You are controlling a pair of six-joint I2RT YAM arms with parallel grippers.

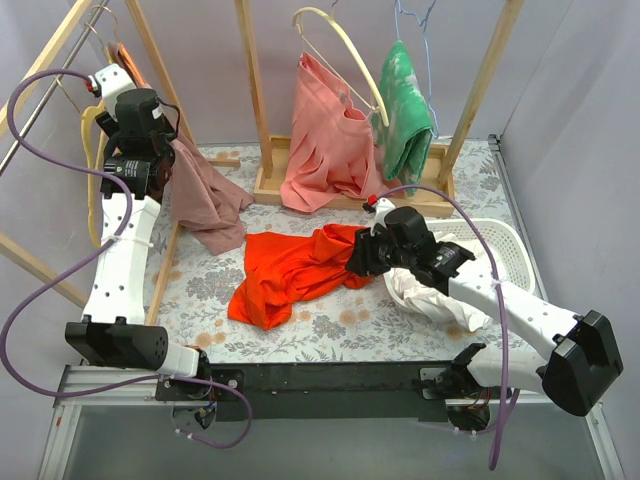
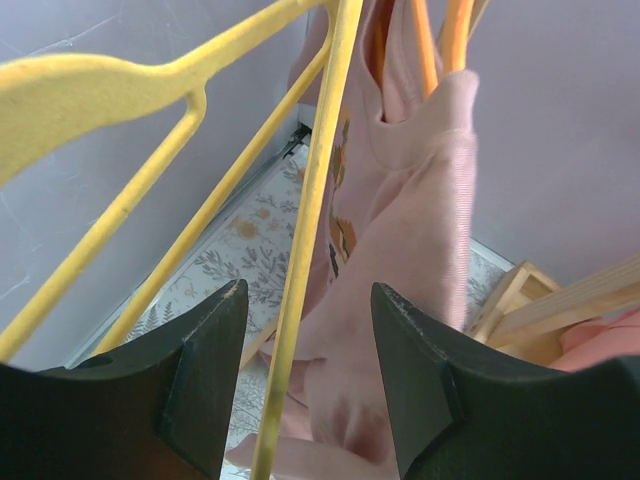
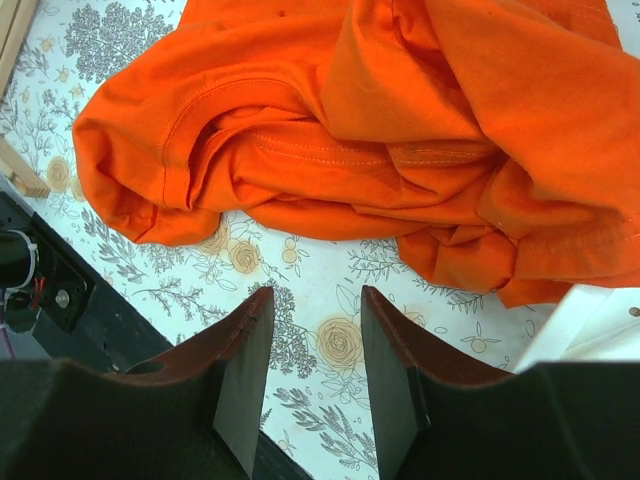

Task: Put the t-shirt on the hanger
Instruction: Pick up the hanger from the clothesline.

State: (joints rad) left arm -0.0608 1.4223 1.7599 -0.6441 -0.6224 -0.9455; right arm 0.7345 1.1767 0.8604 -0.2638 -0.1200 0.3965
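No readable text, labels, numbers in any view

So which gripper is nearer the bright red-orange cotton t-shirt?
Right. The right gripper hangs open at the t-shirt's right end. The left gripper is far off at the wooden rack, open around a pale-yellow plastic hanger.

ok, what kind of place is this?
Probably a lab test bench staged as a laundry corner: wooden clothes rack with a salmon-pink garment hung on it, white plastic laundry basket, flower-patterned tablecloth.
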